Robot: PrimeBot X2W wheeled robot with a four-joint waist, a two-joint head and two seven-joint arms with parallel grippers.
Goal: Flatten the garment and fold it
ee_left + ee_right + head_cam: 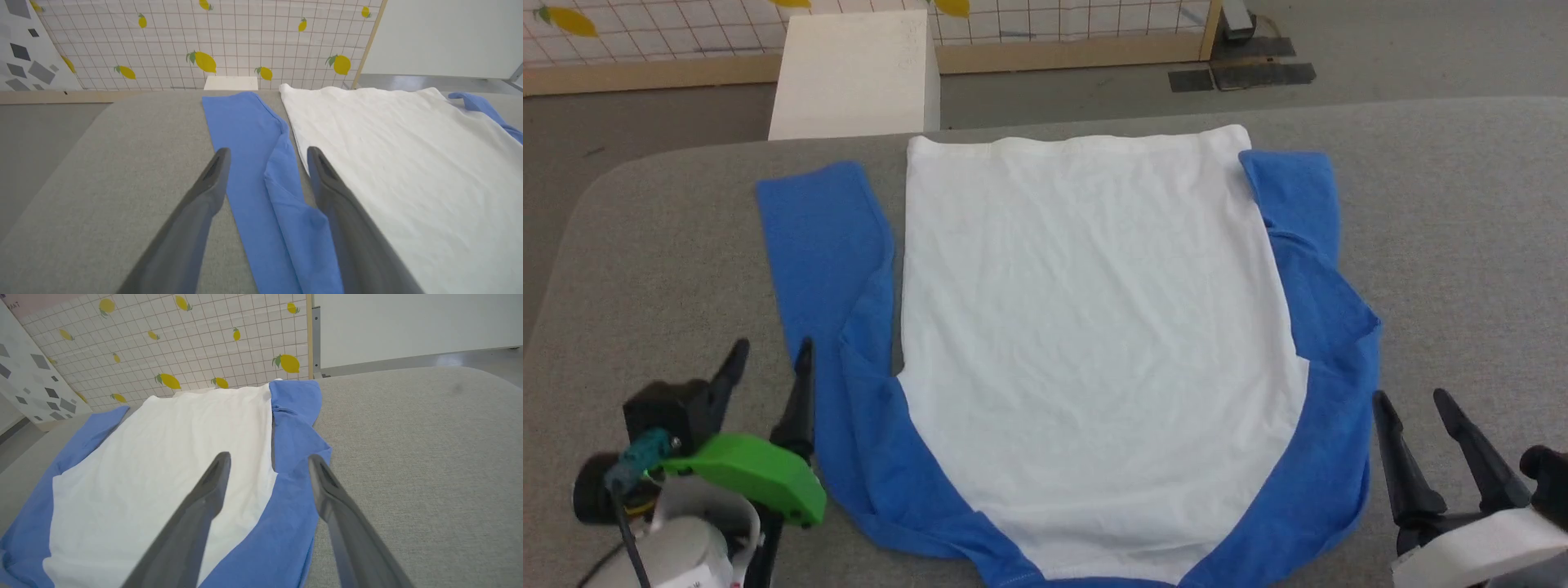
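The garment lies spread flat on the grey table, white body in the middle, hem at the far side. Its blue sleeves run down both sides: the left sleeve and the right sleeve, both a little creased. My left gripper stands open at the lower left, just beside the left sleeve, and its wrist view has the sleeve between its fingers. At the lower right my right gripper is open next to the right shoulder, above the bare table. Nothing is held.
The grey table has bare room left and right of the shirt. Beyond its far edge stands a white box, with a lemon-patterned grid panel behind it. Dark floor mats lie at the back right.
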